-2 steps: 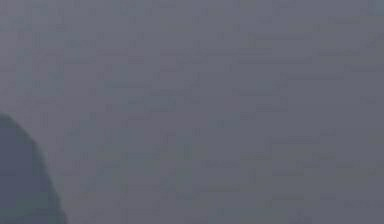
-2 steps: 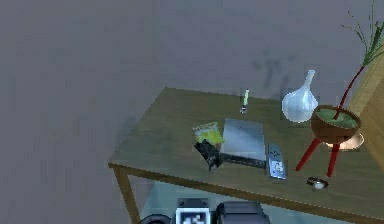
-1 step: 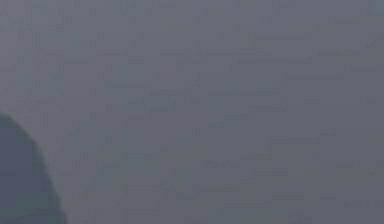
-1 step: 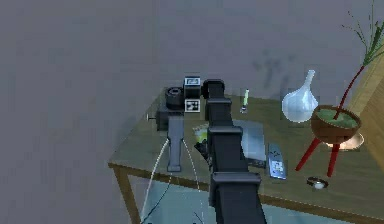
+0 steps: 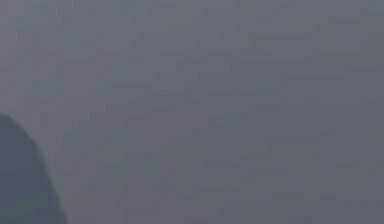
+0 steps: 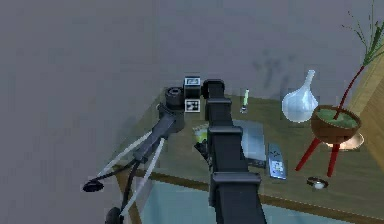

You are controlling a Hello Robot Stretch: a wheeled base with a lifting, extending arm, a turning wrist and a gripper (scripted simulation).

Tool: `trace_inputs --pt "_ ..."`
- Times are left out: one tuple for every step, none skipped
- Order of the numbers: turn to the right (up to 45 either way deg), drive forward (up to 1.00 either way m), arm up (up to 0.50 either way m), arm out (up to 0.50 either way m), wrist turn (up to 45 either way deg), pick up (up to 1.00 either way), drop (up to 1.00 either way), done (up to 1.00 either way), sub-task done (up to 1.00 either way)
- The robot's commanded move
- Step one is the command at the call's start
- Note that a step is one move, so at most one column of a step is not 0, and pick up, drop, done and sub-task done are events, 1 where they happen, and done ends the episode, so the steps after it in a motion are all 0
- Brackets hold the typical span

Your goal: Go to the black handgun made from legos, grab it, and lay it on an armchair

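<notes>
at the table's left corner, the robot's arm [image 6: 228,160] lies across the wooden table [image 6: 265,112]. its two white marker squares [image 6: 192,82] sit near the far edge, and the hand [image 6: 107,198] points past the corner over bare grey floor. a dark bar runs between the two thin fingers [image 6: 130,158]; whether the hand holds anything cannot be told. open floor lies left of the table, a grey wall stands behind its far edge, and the forward view faces a plain grey wall [image 5: 200,90].

counted on the table right of the arm: one white vase [image 6: 299,101], one brown bowl [image 6: 335,124] on red legs with a green plant, one small green-topped vial [image 6: 244,98], one flat grey box [image 6: 253,140], one remote control [image 6: 276,162] and one small round piece [image 6: 318,183] at the front edge. just left of the arm sit one yellow-green scrap [image 6: 200,130] and one small dark shape [image 6: 203,150], too small to say whether it is the black lego handgun.
</notes>
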Motion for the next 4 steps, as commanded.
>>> trace_inputs --pt "0.0 0.0 0.0 0.0 45.0 0.0 0.0 0.0 0.0" --pt "0.0 0.0 0.0 0.0 45.0 0.0 0.0 0.0 0.0" --pt "0.0 0.0 0.0 0.0 45.0 0.0 0.0 0.0 0.0" --pt "0.0 0.0 0.0 0.0 33.0 0.0 0.0 0.0 0.0"
